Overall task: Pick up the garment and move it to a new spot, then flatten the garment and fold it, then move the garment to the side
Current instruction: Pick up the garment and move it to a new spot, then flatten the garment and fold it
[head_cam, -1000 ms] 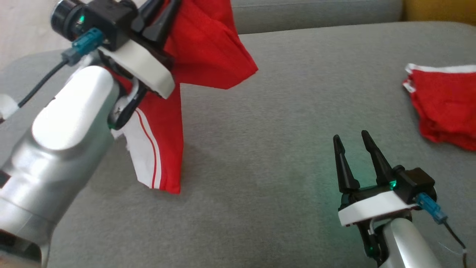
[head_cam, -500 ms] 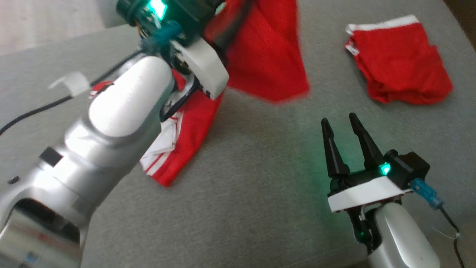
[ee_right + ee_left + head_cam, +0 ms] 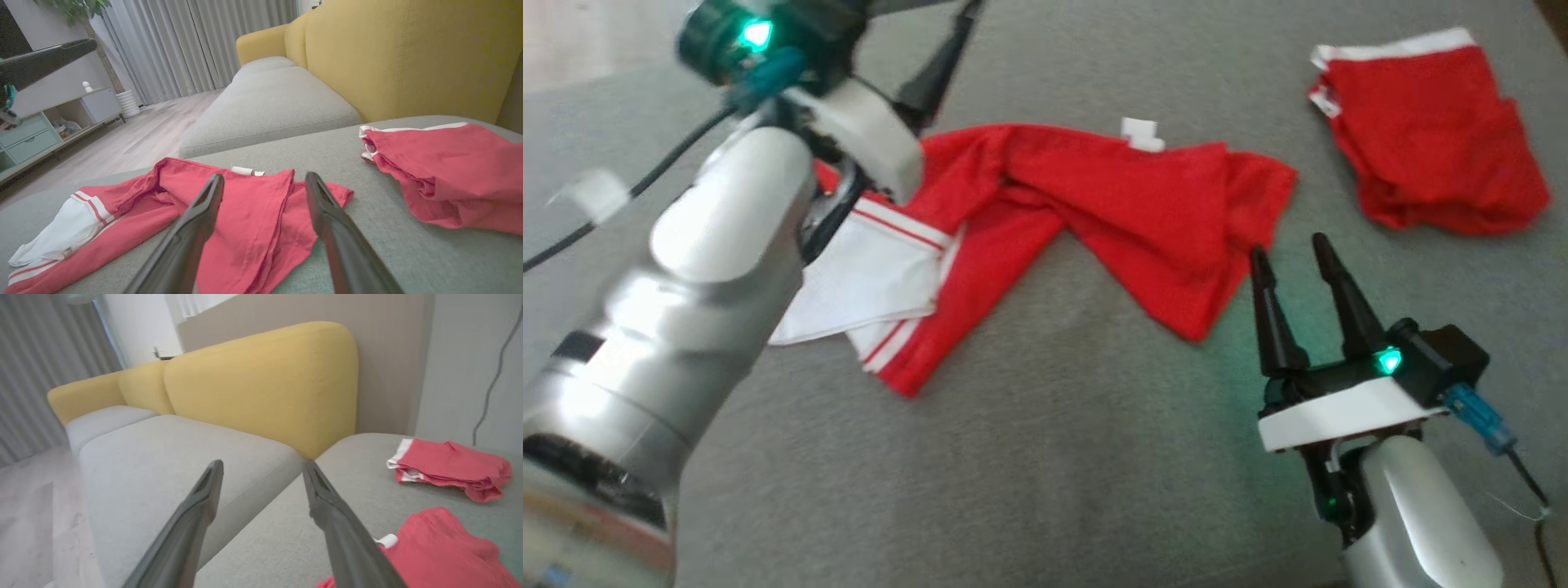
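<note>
Now the red garment [image 3: 1094, 196] lies rumpled on the grey cushion [image 3: 1045, 457] between my left gripper [image 3: 262, 463] and right gripper [image 3: 1289, 246], both spread wide and empty, placed, I judge, to flatten it.

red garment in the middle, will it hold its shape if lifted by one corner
Probably not: the red garment lies in soft folds and twists, so it should sag. Likely light, as the cloth looks thin. A push would probably bunch it on the textured grey cushion.
</note>
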